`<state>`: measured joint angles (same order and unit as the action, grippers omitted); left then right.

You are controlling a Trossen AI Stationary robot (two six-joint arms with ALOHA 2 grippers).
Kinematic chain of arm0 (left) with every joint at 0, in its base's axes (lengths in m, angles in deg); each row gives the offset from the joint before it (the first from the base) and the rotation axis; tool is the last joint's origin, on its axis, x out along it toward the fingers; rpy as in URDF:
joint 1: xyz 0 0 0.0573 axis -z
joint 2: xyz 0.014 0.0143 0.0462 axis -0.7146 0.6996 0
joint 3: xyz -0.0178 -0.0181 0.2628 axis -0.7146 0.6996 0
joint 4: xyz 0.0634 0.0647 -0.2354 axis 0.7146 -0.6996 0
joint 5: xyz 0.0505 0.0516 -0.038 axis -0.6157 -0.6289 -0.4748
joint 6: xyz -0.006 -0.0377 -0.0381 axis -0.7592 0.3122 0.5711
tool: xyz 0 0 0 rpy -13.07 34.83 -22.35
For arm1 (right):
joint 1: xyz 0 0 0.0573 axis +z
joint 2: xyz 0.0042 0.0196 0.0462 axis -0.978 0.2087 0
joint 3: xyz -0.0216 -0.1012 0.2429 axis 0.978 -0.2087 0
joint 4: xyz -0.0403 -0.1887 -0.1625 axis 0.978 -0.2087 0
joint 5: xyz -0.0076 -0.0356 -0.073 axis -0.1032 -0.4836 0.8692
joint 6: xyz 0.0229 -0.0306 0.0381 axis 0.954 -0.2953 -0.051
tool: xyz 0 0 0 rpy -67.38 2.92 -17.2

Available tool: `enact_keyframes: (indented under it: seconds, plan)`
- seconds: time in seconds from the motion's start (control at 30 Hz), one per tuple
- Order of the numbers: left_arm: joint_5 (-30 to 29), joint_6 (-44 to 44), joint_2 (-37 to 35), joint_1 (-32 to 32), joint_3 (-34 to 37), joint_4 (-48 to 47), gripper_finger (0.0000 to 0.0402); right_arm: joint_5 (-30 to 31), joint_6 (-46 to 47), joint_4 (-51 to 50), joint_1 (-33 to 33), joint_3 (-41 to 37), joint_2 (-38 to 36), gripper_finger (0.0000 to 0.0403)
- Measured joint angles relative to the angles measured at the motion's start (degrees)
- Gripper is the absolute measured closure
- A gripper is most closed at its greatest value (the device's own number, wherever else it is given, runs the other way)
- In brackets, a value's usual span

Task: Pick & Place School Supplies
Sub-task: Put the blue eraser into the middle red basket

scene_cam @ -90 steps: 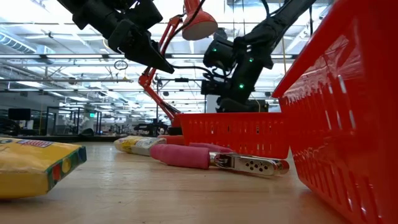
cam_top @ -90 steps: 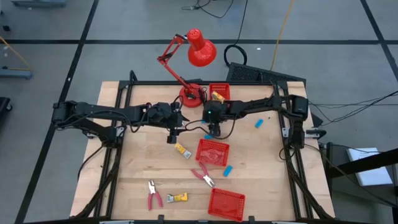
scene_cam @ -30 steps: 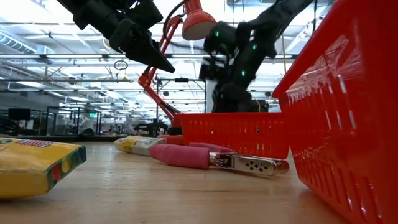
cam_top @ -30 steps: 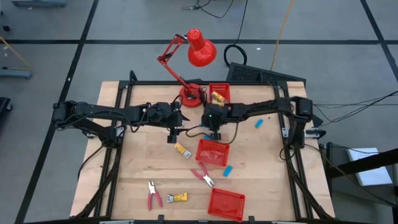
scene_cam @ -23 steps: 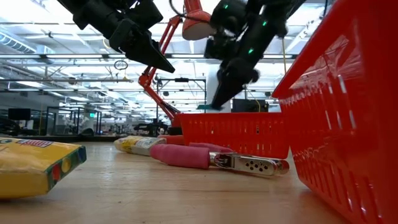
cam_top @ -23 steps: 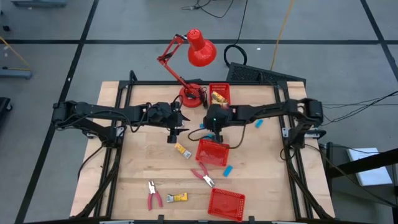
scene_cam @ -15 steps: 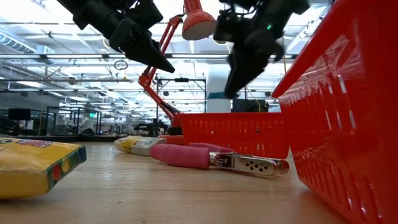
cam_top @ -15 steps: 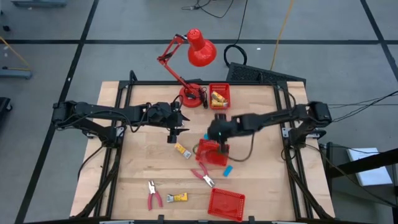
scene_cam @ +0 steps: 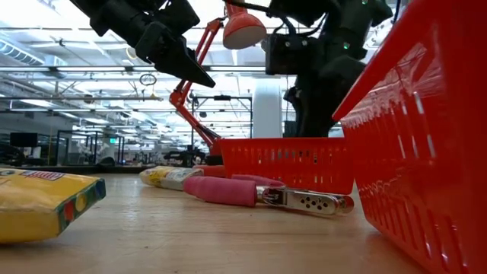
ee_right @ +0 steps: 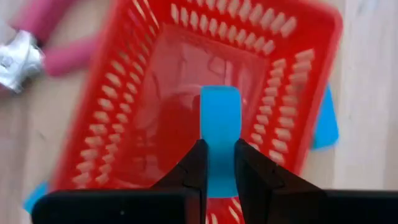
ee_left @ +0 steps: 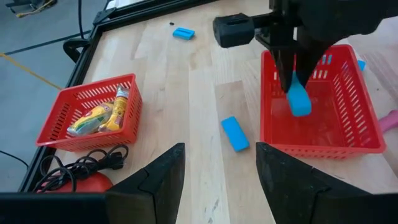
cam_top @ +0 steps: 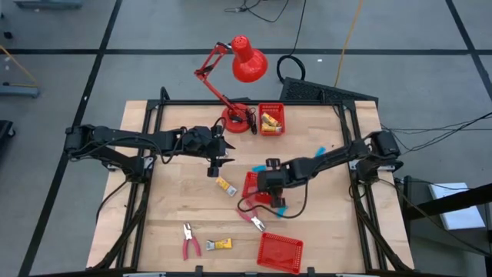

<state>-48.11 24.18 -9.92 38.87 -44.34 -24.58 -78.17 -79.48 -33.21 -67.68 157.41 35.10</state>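
The right claw [ee_right: 217,168] hangs over the middle basket [cam_top: 252,185], clenched on a blue eraser [ee_right: 219,124] that points down into the basket's open top. In the left wrist view the eraser [ee_left: 298,99] sits just above the basket [ee_left: 320,134] floor, not touching it. The left claw [cam_top: 214,168] waits beside the lamp base [cam_top: 237,121], over the desk [cam_top: 169,208], its fingers [ee_left: 155,180] spread apart and grasping nothing.

Around the middle basket: a second eraser [ee_left: 235,133] lies just beside one wall, a third [cam_top: 282,210] near the opposite wall, a fourth [cam_top: 320,152] farther off. Pink-handled pliers [cam_top: 253,218] lie just in front of it. A yellow tube [cam_top: 225,185] lies near it, below the left claw. Another basket [cam_top: 270,119] next to the lamp holds yellow items. More pliers [cam_top: 190,240] and a yellow pack [cam_top: 220,245] lie near the desk's front edge, beside a third basket [cam_top: 279,252].
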Motion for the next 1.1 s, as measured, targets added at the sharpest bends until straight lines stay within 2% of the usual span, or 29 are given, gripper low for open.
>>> enact_keyframes:
  seconds: [0.1,0.3,0.43,0.53,0.8,0.93,1.1]
  plan:
    - [0.0,0.0,0.0,0.0,0.0,0.0,0.0204,0.2,0.1,1.4,-0.1,0.1,0.5,0.0348]
    - [0.0,0.0,0.0,0.0,0.0,0.0,0.0204,4.8,0.2,2.3,-0.1,0.1,-1.3,0.0214]
    - [0.0,0.0,0.0,0.0,0.0,-0.1,0.0204,6.4,0.9,1.9,-0.2,0.1,-3.5,0.016]
    - [0.1,0.0,0.0,0.0,0.0,-0.1,0.0204,8.4,1.7,0.8,-0.1,0.1,-5.0,0.0152]
    - [0.6,1.1,0.0,0.1,0.0,-2.5,0.0204,14.7,5.1,-16.8,-0.2,-0.8,-9.2,0.0172]
    - [3.0,1.0,0.0,0.1,1.3,-1.6,0.0204,15.0,8.0,-18.5,-0.5,-6.0,-13.8,0.0169]
    - [3.0,1.7,0.0,-0.3,5.3,2.7,0.0204,14.8,10.6,-18.5,-1.3,-15.9,-21.6,0.0166]
